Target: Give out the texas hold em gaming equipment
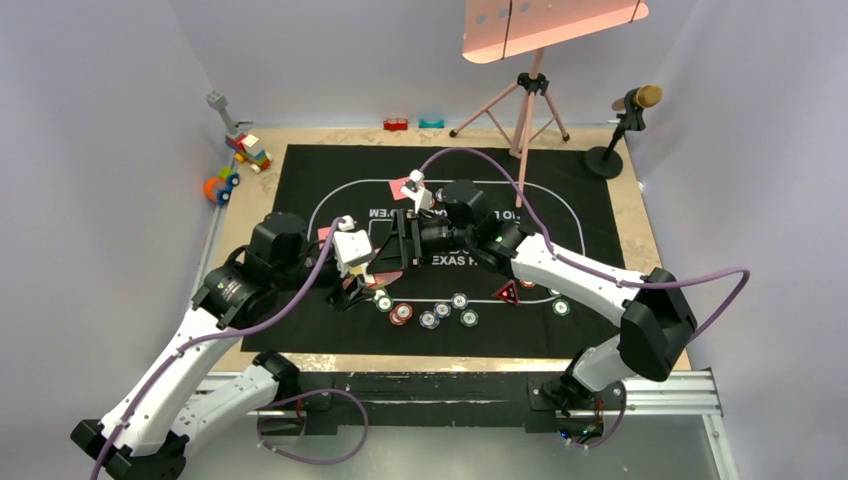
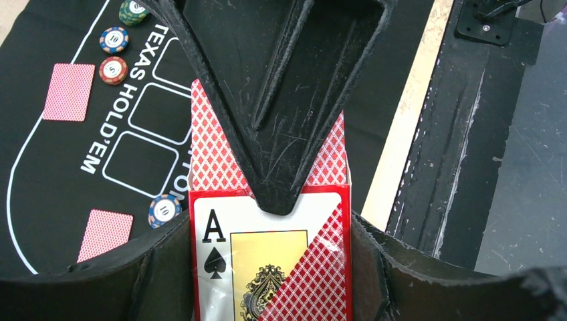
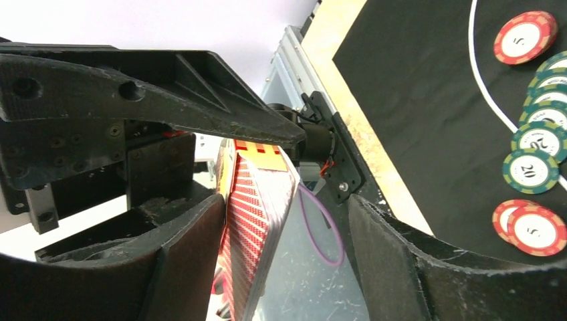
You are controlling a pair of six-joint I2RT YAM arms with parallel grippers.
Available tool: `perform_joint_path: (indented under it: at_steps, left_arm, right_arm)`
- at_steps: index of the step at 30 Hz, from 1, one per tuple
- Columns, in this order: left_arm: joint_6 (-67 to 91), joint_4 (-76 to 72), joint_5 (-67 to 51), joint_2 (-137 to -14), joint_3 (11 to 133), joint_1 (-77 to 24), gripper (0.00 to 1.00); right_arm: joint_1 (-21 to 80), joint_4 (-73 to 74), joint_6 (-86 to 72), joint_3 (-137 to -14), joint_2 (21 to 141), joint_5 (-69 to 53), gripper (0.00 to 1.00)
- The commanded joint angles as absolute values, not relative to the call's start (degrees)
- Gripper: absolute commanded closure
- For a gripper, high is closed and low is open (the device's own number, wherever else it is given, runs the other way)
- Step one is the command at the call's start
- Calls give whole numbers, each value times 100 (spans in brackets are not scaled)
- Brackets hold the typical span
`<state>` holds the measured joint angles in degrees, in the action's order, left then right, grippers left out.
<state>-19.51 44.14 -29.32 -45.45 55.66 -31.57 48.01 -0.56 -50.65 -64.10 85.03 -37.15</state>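
My left gripper is shut on a red card box printed with an ace of spades, held above the mat's near left part. Red-backed playing cards stick out of its open top. My right gripper is open around those cards: the left jaw lies against the pack, the right jaw stands well apart. One of its fingers crosses the cards in the left wrist view. Two cards lie face down on the mat. Striped chips and a red triangular marker lie near the front.
The black printed mat covers most of the table. Toy blocks and a toy car sit at the far left. A pink tripod and a microphone stand are at the back right. More chips lie to the right.
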Motion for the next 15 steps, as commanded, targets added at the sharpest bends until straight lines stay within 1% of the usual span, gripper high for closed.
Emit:
perform_joint_path:
  at_steps: [1,3,5,15]
  left_arm:
    - [-1942,4019,-2988,-4530,5836,-3143,78]
    - [-1934,4009,-2988,-4526,5823,-3139,78]
    - [-1925,3995,-2988,-4518,5811,-3141,78]
    - [-1873,4024,-2987,-4425,5786,-3132,78]
  right_arm:
    - [4819,-275,-5161,-6587,8422,-3971,34]
    - [4785,-264,-5168,-6537,8355,-3972,38]
    - [4761,-273,-5189,-6465,8285,-3973,39]
    - [4550,-406,-5321,-6048,7945,-4008,41]
